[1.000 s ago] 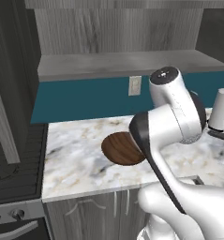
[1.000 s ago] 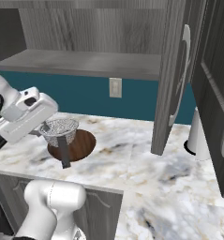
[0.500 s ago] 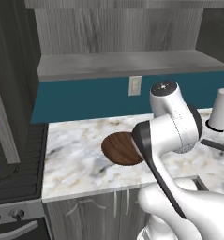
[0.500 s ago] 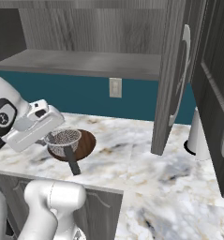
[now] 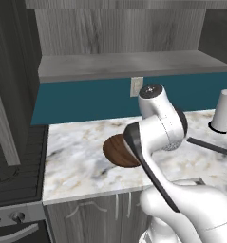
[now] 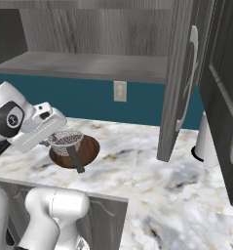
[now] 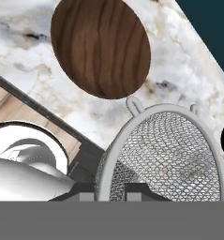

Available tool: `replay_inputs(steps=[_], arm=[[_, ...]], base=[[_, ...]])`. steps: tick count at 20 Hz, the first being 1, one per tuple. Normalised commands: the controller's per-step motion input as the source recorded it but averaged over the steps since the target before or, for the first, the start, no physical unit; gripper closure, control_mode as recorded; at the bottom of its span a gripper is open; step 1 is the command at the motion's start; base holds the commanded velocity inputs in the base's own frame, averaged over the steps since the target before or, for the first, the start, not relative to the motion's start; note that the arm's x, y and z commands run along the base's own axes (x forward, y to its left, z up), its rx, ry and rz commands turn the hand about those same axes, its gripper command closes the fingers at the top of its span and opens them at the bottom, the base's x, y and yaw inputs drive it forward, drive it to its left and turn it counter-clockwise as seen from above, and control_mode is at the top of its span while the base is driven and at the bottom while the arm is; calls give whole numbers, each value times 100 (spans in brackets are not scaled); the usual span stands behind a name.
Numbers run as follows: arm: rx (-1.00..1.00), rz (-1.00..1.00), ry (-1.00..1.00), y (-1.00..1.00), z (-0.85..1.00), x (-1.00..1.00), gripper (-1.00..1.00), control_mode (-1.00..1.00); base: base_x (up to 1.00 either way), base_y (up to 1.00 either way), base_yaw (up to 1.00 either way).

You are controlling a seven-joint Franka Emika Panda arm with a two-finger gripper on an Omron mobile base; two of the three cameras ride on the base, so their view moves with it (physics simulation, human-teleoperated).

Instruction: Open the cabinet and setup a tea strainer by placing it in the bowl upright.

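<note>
The cabinet [image 6: 179,83] stands open above the counter, its shelf [image 5: 129,64] bare. The dark brown wooden bowl [image 6: 88,149] [image 5: 116,152] [image 7: 101,47] lies on the marble counter. My gripper [image 6: 53,139] [image 7: 111,192] is shut on the rim of the tea strainer [image 6: 67,139] [image 7: 165,154], a silver mesh basket. The strainer hangs in the air beside the bowl, not yet over it, with its dark handle [image 6: 77,163] slanting down toward the counter's front. In the left base view my arm hides the basket.
A white upright cylinder [image 6: 205,141] [image 5: 224,114] stands at the counter's right end, beside an open cabinet door [image 6: 225,97]. A wall outlet [image 6: 120,91] is behind the bowl. A dark stove [image 5: 15,161] borders the counter on the left.
My hand has swung down and in toward the bowl with the strainer in its grip. The strainer's handle has turned with it.
</note>
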Motion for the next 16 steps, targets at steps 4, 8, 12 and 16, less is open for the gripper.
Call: replay_inputs(steps=[4,8,12,16], arm=[[1,7,-4,32,-41,69,100,-100],[1,10,-8,18,-62,69,100,-100],[0,10,-15,20,-63,58,100,-100],[1,15,-4,32,-50,62,100,-100]], base=[[0,0,0],[0,0,0],[0,0,0],[0,0,0]])
